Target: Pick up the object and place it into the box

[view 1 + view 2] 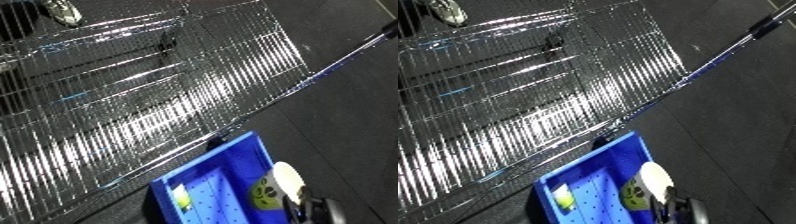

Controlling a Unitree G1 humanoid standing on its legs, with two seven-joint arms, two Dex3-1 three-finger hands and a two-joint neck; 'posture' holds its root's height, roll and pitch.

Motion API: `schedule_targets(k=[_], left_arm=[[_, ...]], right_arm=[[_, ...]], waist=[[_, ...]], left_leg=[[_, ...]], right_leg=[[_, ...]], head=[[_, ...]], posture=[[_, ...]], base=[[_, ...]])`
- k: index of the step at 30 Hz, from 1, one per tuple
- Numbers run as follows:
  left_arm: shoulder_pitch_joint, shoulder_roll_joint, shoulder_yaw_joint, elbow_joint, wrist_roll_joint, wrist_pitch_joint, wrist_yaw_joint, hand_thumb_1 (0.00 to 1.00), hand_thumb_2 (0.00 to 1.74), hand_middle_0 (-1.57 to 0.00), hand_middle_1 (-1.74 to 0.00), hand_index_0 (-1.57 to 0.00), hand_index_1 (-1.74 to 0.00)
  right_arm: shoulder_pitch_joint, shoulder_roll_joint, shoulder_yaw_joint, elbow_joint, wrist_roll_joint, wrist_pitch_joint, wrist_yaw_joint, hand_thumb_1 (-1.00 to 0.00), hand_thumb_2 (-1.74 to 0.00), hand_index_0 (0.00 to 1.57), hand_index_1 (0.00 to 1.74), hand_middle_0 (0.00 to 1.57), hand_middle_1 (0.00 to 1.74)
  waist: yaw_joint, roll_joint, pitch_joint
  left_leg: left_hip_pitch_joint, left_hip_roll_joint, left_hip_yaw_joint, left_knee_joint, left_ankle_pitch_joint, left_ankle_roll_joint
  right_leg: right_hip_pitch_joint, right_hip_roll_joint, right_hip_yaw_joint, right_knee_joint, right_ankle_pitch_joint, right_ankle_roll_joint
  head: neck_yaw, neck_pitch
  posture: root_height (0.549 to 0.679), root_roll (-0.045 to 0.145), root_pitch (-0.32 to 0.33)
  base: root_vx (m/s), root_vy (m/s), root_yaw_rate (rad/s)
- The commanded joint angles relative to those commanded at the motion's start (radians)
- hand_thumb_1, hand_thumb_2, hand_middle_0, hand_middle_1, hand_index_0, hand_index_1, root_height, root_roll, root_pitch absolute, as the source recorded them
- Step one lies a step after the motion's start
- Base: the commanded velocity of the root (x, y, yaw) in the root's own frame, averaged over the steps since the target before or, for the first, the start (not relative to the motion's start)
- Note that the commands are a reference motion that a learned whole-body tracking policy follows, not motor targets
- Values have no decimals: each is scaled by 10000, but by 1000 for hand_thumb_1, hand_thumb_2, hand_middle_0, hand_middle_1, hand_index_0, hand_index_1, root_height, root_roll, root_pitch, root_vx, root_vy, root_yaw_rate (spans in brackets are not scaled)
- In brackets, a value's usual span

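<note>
A wire shopping cart point(133, 100) fills the upper left, standing on a dark floor point(355, 125). Just right of and below the cart sits the blue bin point(222, 170), with a small yellow-green object point(183, 200) lying inside. The white container with a green label point(275, 187) hangs at the bin's right rim, so it could tip outside if let go off-centre. The right hand point(315, 207) enters from the lower edge, low beside that rim, fingers curled around the container. The left hand is out of sight.
</note>
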Motion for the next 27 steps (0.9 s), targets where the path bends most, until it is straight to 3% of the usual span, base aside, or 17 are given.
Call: schedule_targets(k=[5, 16, 22, 27], left_arm=[[-235, 45, -398, 185, -82, 14, -79, 0, 0, 0, 0, 0, 0], [-277, 152, -688, 274, -281, 149, -328, 0, 0, 0, 0, 0, 0], [-397, 206, -750, 269, -229, 306, -376, 0, 0, 0, 0, 0, 0], [-465, 234, -728, 344, -198, 350, -372, 0, 0, 0, 0, 0, 0]], right_arm=[[-535, 40, 4, 2300, 564, 529, 740, -550, -957, 864, 957, 864, 957], [-1072, 75, 465, 3768, -202, 381, 1145, 0, 0, 0, 0, 0, 0], [-1166, 196, 652, 3583, -438, 330, 1376, 0, 0, 0, 0, 0, 0], [-1171, 305, 789, 3429, -570, 455, 1872, 0, 0, 0, 0, 0, 0]], waist=[[153, 180, 0], [266, 366, 0], [294, 347, 0], [339, 271, 0]], left_leg=[[51, -125, -99, -18, 5, 40], [147, -305, -161, -94, 71, 57], [182, -335, -178, -244, 156, 58], [191, -314, -250, -248, 179, 42]], right_leg=[[48, -32, -49, -13, 24, -15], [87, -51, -116, 8, 76, 1], [101, -19, -149, -38, 100, 49], [150, 0, -170, 9, 54, 44]], head=[[610, -83], [695, -471], [272, -857], [-330, -1359]], posture=[[648, 67, 86], [648, 71, 76], [649, 69, 79], [649, 68, 76]], base=[[0, -19, 58], [6, -9, 49], [-3, -21, 19], [2, -13, 39]])
